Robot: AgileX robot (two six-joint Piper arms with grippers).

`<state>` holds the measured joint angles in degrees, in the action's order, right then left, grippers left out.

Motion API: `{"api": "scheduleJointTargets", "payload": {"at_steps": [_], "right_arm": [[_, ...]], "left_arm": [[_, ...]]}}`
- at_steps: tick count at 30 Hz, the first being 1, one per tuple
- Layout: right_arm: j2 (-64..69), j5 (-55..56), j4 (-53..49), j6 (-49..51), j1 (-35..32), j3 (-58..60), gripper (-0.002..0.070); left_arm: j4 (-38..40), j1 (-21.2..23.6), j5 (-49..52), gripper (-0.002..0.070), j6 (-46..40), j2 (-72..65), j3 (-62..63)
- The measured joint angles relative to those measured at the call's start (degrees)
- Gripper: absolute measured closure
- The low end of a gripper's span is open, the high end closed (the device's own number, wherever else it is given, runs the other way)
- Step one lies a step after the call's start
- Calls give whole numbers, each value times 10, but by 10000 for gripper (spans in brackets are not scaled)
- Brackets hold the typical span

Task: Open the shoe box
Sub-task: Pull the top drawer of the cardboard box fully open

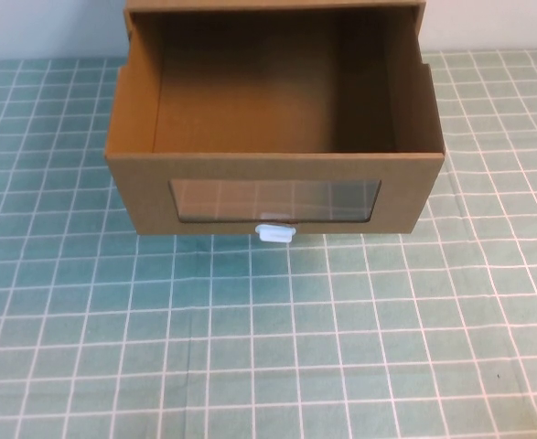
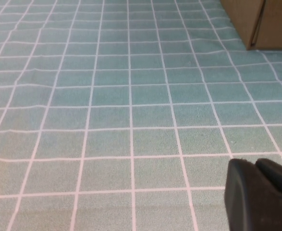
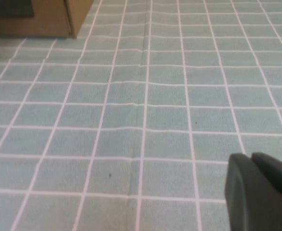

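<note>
From the high view, the shoe box (image 1: 277, 172) sits mid-counter: plain kraft cardboard, a drawer-type tray drawn well forward out of its sleeve (image 1: 414, 41), hollow and empty, with a glossy clear window (image 1: 274, 199) and a small white pull tab (image 1: 275, 232). It looks open already. A further tug could pull the tray clear, or skid the light box on the teal gridded cloth (image 1: 268, 347). Neither arm shows here.

Left wrist view: the left pincer (image 2: 254, 162) hangs low over slightly rumpled cloth, clenched on nothing, with the box corner well apart.

Right wrist view: the right pincer (image 3: 250, 156) is likewise clenched and empty, far from the box.
</note>
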<state>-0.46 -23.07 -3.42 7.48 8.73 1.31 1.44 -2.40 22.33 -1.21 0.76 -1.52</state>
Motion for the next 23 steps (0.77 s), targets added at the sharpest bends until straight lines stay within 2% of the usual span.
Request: {"api": "scheduleJointTargets", "payload": {"at_steps": [5, 23], "right_arm": [[0, -3, 27, -75, 0, 0, 689], [0, -3, 42, -85, 0, 0, 690]], "left_arm": [[0, 0, 0, 680, 0, 0, 0], [0, 0, 0, 680, -1, 0, 0]]}}
